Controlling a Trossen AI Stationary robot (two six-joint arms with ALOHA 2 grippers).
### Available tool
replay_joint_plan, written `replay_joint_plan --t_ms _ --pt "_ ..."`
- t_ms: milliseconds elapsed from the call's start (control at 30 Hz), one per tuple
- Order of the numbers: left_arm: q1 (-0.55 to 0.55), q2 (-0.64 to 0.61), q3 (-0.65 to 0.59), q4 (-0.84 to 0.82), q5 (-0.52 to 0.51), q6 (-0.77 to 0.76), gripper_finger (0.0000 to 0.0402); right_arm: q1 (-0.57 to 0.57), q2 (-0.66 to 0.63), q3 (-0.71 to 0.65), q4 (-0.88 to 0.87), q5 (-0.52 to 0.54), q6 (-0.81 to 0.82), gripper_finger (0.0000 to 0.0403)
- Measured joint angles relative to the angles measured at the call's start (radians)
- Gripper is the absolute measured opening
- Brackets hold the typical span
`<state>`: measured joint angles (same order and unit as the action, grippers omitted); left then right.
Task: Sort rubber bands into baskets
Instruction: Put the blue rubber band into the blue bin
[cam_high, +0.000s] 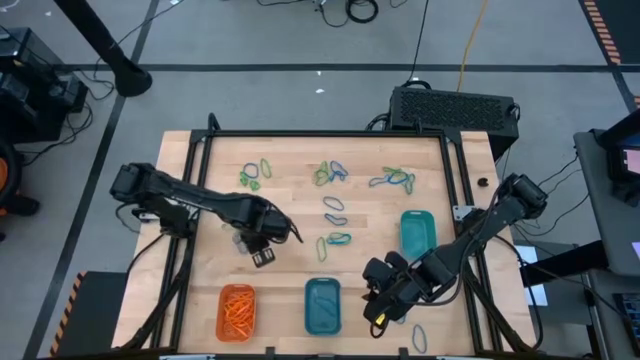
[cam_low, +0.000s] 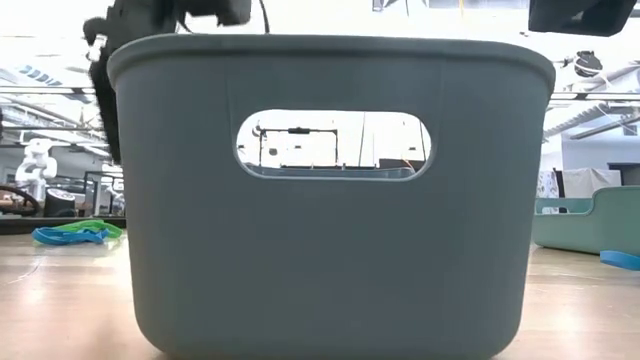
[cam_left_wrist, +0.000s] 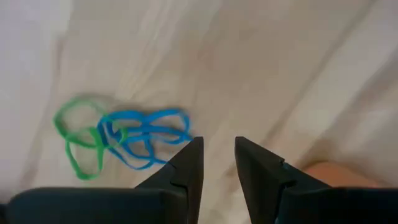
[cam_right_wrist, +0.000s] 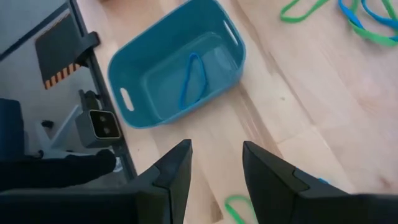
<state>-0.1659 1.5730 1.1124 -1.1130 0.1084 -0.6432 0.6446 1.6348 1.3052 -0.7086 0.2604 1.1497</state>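
Loose green and blue rubber bands lie in clusters along the table's far half. The orange basket holds orange bands, the blue basket holds one blue band, and the teal basket stands to the right. My left gripper points down at bare wood, open, beside a green-and-blue tangle. My right gripper hovers open by the blue basket's right side, above a green band. Neither gripper has anything between its fingers.
A black box sits beyond the table's far edge. A blue-green band lies near the front right corner. In the low view the blue basket's wall fills the picture, with bands to one side.
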Motion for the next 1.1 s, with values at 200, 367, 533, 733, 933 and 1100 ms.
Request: replay_joint_plan --t_ms 200,367,533,733,933,1100 --pt "0.057 -0.002 -0.184 0.137 0.020 -0.063 0.0100 0.006 0.001 0.000 0.002 0.004 0.017 0.0135" --pt "0.061 -0.002 -0.256 0.220 0.019 -0.080 0.0100 0.005 0.001 0.000 0.002 0.004 0.017 0.0135" --pt "0.062 -0.003 -0.301 0.281 0.025 -0.085 0.0100 0.001 0.001 0.000 0.002 -0.001 0.017 0.0135" --pt "0.060 -0.003 -0.327 0.334 0.058 -0.093 0.0100 -0.005 0.001 0.000 0.001 -0.003 0.018 0.0135" --pt "0.060 -0.003 -0.331 0.338 0.058 -0.087 0.0098 -0.017 0.001 0.000 0.000 -0.004 0.026 0.0135" --pt "0.060 -0.003 -0.331 0.336 0.038 -0.076 0.0048 -0.029 0.000 0.000 0.001 -0.004 0.026 0.0135"
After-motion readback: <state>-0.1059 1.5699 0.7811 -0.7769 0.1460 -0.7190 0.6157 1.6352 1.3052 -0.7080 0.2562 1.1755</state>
